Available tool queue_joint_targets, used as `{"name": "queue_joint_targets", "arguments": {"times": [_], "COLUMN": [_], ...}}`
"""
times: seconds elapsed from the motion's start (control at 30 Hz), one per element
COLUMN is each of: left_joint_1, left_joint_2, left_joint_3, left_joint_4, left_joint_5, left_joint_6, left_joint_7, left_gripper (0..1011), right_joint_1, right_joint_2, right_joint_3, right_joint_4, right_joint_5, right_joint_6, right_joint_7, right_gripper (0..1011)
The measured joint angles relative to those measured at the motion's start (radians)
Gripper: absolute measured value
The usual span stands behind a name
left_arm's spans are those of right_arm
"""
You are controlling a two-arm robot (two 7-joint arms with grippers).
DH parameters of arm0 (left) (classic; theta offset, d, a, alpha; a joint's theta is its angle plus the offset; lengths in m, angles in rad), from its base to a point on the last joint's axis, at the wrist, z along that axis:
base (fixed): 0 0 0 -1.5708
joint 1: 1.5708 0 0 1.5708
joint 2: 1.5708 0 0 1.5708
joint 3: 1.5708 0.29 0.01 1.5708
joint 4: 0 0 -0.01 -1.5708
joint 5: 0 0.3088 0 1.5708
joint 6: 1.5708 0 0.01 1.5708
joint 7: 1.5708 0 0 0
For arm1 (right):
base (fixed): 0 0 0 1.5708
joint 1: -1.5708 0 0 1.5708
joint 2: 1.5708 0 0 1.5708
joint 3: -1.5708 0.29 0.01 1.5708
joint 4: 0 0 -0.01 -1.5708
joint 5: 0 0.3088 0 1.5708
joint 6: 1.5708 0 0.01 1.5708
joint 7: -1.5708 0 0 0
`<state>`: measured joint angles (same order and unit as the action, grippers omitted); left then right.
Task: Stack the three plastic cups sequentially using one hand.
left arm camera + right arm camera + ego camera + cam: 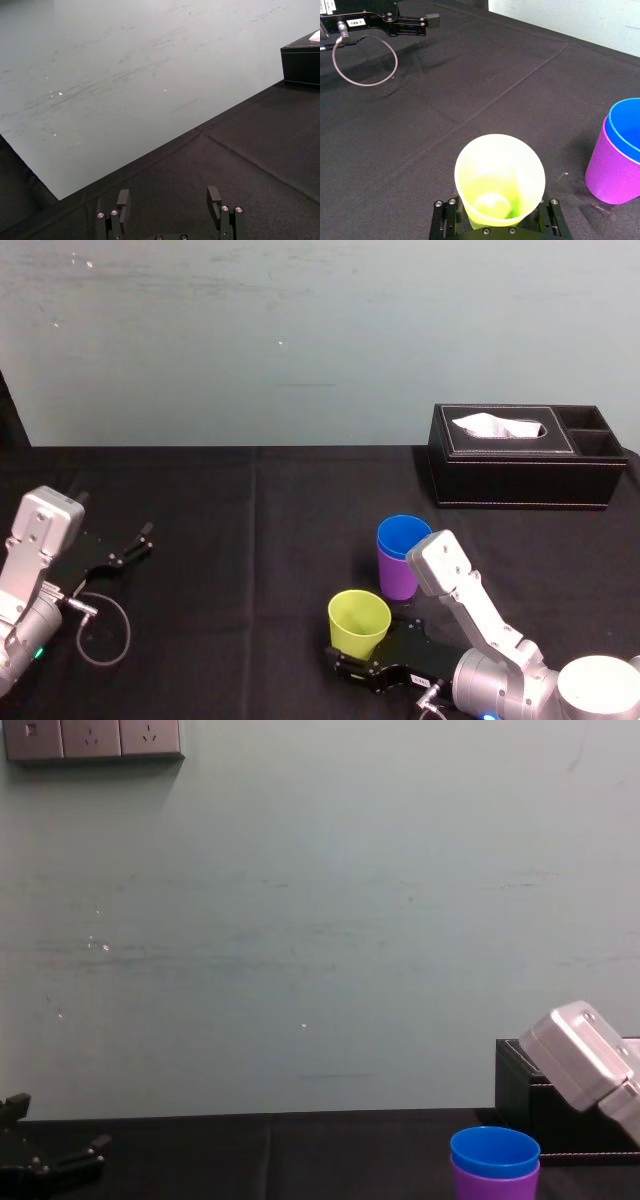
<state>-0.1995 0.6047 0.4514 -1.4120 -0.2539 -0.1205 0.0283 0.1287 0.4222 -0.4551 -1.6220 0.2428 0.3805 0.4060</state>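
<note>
Yellow-green cup (499,175) pinched in R tool (497,206), base hidden, blue cup (627,125) nested in purple cup (610,175), L tool (168,192) spread, idle.

Silver-grey arms (480,615); black right tool (350,660) with white label (421,680); looped grey cable (367,85).

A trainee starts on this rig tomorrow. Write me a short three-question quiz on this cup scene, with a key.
1. True or false: the blue cup sits nested inside the purple cup.
2. Which cup is between the jaws of the right gripper? A. purple B. blue C. the yellow-green cup
3. Fill in: the left gripper, parked at the robot's left, has its jaws ____.
Key: 1 true; 2 C; 3 open.
</note>
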Motion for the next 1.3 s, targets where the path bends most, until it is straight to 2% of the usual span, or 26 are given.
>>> {"name": "queue_joint_targets", "arguments": {"times": [0.27, 0.47, 0.97, 1.3], "left_joint_1": [0.0, 0.0, 0.0, 0.0], "left_joint_2": [0.0, 0.0, 0.0, 0.0], "left_joint_3": [0.0, 0.0, 0.0, 0.0], "left_joint_4": [0.0, 0.0, 0.0, 0.0], "left_joint_5": [0.0, 0.0, 0.0, 0.0], "left_joint_6": [0.0, 0.0, 0.0, 0.0], "left_joint_7": [0.0, 0.0, 0.0, 0.0], "left_gripper": [1000, 1000, 1000, 1000], "right_joint_1": [0.0, 0.007, 0.079, 0.124], "right_joint_2": [0.001, 0.014, 0.041, 0.045], "right_joint_3": [0.0, -0.002, 0.046, 0.09], "right_joint_4": [-0.002, -0.026, -0.13, -0.132], "right_joint_5": [-0.002, -0.012, -0.002, 0.019], "right_joint_6": [0.0, 0.005, 0.055, 0.081], "right_joint_7": [-0.001, -0.001, -0.001, -0.024], "right_gripper": [705, 705, 705, 705]}}
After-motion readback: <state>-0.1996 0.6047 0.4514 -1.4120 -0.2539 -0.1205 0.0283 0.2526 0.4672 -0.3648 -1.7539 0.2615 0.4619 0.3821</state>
